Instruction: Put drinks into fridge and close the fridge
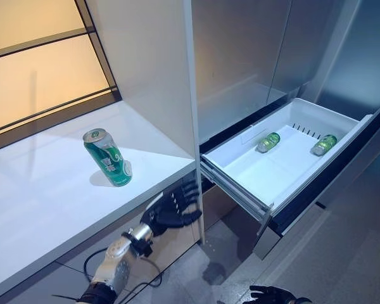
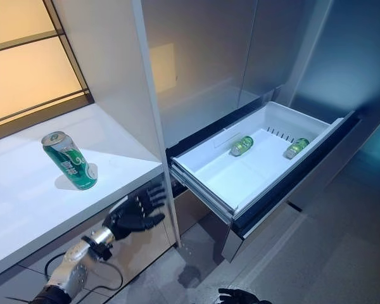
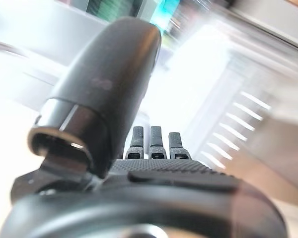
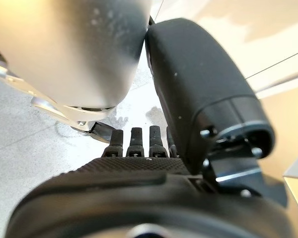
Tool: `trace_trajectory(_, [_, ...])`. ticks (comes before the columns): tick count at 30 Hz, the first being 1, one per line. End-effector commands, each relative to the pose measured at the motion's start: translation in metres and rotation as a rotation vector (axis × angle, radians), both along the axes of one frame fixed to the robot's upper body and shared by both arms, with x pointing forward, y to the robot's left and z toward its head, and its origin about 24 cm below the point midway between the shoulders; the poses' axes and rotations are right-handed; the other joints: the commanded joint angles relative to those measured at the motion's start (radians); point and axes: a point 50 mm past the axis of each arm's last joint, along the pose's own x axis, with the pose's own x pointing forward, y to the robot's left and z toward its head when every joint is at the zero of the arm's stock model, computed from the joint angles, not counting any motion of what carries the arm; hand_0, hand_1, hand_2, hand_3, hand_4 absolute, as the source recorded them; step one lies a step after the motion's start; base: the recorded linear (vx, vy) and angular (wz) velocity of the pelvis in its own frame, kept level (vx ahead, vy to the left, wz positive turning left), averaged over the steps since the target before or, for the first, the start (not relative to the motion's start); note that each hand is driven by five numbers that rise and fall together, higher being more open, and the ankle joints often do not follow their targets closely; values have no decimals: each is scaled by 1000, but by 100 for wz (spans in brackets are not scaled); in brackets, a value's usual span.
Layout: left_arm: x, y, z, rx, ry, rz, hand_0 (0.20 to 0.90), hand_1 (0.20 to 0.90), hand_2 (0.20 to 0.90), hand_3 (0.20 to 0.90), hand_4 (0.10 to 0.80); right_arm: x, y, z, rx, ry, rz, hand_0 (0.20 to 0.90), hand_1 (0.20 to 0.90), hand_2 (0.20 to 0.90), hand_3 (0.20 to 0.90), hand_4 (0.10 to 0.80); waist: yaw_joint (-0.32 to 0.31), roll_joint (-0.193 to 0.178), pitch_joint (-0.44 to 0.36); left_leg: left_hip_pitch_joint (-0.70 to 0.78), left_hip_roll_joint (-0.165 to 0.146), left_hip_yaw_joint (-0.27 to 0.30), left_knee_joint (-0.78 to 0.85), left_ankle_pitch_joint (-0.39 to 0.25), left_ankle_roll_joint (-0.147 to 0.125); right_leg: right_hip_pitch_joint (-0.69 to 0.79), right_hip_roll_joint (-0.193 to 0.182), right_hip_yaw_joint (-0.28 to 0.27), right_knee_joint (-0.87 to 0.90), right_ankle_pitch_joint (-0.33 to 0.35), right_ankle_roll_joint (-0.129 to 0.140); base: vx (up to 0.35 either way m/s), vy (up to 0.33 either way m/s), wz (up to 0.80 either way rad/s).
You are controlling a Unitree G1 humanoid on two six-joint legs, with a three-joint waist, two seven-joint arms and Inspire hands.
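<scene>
Can (image 1: pixel 107 157): upright near the counter (image 1: pixel 38 209) front edge.
Left hand (image 1: pixel 171 208): empty, fingers spread, below that edge.
Right hand (image 1: pixel 272 294): low, fingers straight (idle).
Next: rise, grip the can mid-body.

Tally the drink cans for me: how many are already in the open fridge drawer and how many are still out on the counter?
Cans in the fridge drawer: 2, far-left can and far-right can, both lying on their sides
Cans on the counter: 1, green can standing tilted
Total: 3
</scene>
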Motion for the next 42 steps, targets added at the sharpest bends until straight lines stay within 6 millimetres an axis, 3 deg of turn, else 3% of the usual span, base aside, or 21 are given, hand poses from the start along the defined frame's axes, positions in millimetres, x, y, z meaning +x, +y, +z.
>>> trace_trajectory(1, [17, 0, 105, -179, -459, -65, 900, 900, 900, 900, 800, -2, 5, -2, 12, 2, 32, 900, 900, 900, 900, 800, 28, -33, -5, -33, -32, 12, 36, -60, 14, -23, -15, -13, 107, -103, 43, 0, 0, 0])
trace_trajectory(6, [4, 22, 160, -146, -712, 120, 900, 900, 900, 900, 800, -18, 11, -7, 17, 12, 28, 900, 900, 900, 900, 800, 38, -35, -19, -17, -35, -4, 18, -65, 17, -2, -9, -11, 89, -111, 42, 7, -4, 0])
trace_trajectory(10, [-5, 47, 182, -124, -821, 351, 900, 900, 900, 900, 800, -28, 17, -10, 21, 22, 30, 900, 900, 900, 900, 800, 51, -35, -35, -13, -35, -15, 12, -66, 12, 12, -6, -17, 75, -115, 41, 20, -9, 1])
trace_trajectory(14, [-12, 66, 191, -31, -881, 579, 900, 900, 900, 900, 800, -30, 24, -13, 26, 30, 30, 900, 900, 900, 900, 800, 64, -37, -42, -10, -33, -23, 10, -66, 9, 20, -3, -25, 73, -122, 37, 5, -3, 1])
trace_trajectory(18, [-13, 81, 193, 55, -879, 754, 900, 900, 900, 900, 800, -31, 26, -13, 27, 32, 32, 900, 900, 900, 900, 800, 70, -38, -45, -7, -32, -28, 8, -64, 8, 22, -1, -29, 76, -126, 35, 17, -6, 9])
trace_trajectory(27, [-4, 113, 183, 137, -750, 958, 900, 900, 900, 900, 800, -29, 29, -13, 31, 38, 35, 900, 900, 900, 900, 800, 73, -36, -50, -4, -31, -24, 9, -63, 6, 25, 0, -29, 84, -133, 34, 8, 0, 4])
trace_trajectory(34, [2, 128, 175, 140, -648, 986, 900, 900, 900, 900, 800, -29, 25, -13, 25, 45, 30, 900, 900, 900, 900, 800, 68, -33, -50, 2, -31, -18, 11, -65, 6, 25, -1, -23, 93, -139, 35, 0, 0, 0])
trace_trajectory(42, [13, 129, 164, 141, -545, 859, 900, 900, 900, 900, 800, -28, 22, -12, 25, 49, 26, 900, 900, 900, 900, 800, 59, -28, -49, 8, -32, -8, 12, -69, 9, 26, -1, -12, 95, -140, 39, 0, 0, 0])
